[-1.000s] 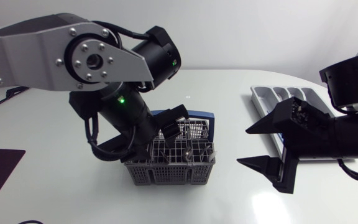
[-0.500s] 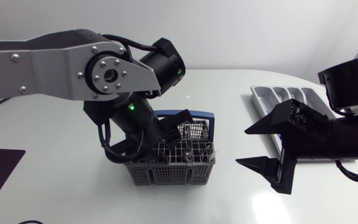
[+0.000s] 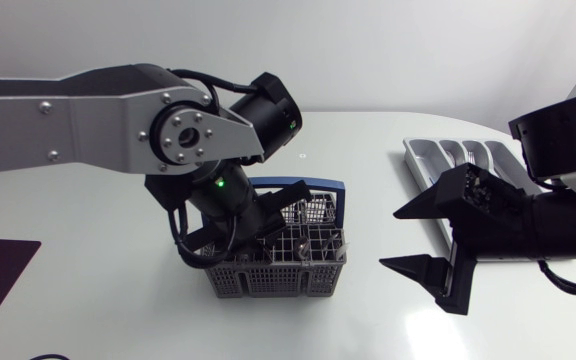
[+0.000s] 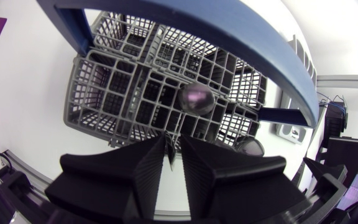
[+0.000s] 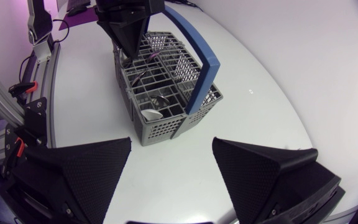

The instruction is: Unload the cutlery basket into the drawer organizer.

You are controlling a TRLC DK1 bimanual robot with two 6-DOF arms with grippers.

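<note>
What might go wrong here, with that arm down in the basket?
The left gripper is down beside the blue handle; rising, it may snag it and tip the basket. It might knock the spoon nearby. The right gripper hangs between basket and drawer organizer, perhaps blocking the way.

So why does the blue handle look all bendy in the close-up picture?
In the left wrist view, the fisheye lens bows the blue handle of the basket into a wide arc. In the head view, that same handle runs straight. Also in the head view, the glossy white table shows only a soft, faint shadow just below the basket.
</note>
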